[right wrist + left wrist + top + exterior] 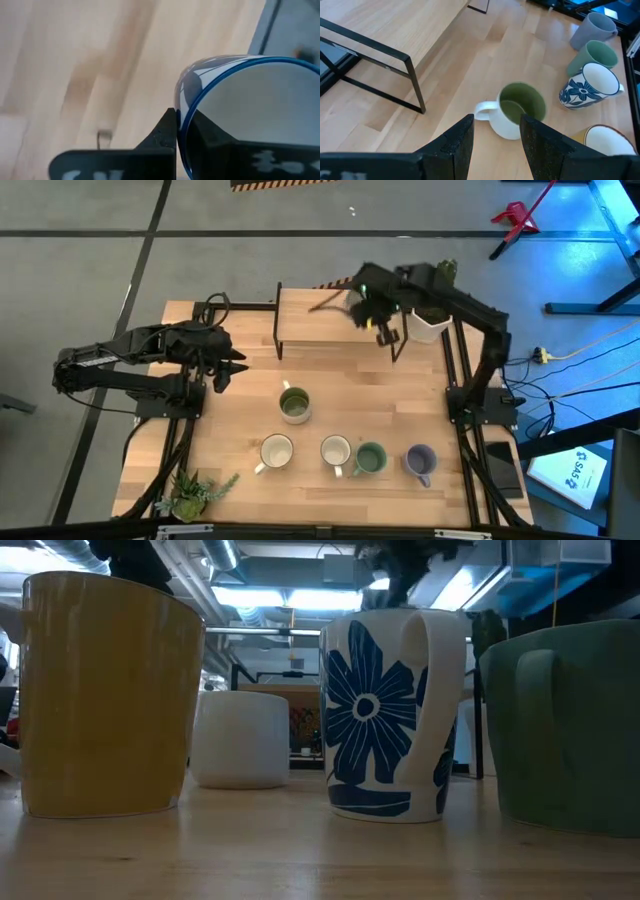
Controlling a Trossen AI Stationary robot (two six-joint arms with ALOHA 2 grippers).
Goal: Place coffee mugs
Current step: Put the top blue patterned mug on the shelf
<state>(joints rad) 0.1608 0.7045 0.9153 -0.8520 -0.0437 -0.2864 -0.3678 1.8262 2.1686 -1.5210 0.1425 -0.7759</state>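
A blue-patterned mug (250, 115) hangs over the raised wooden shelf (315, 320), its rim pinched tight in the right gripper (181, 131) fingers; such a thin hold might let it swing or slip. Left gripper (497, 140) open above the tabletop (250, 410)

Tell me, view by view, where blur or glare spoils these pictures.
High view: the right gripper over the shelf is smeared by motion, and blue light tints the floor at the right. Low view: the yellow mug and green mug loom large and soft, with bright ceiling lights behind. Right wrist view: the blue-patterned mug rim is soft, the wood beyond blurred. Left wrist view: sharp.
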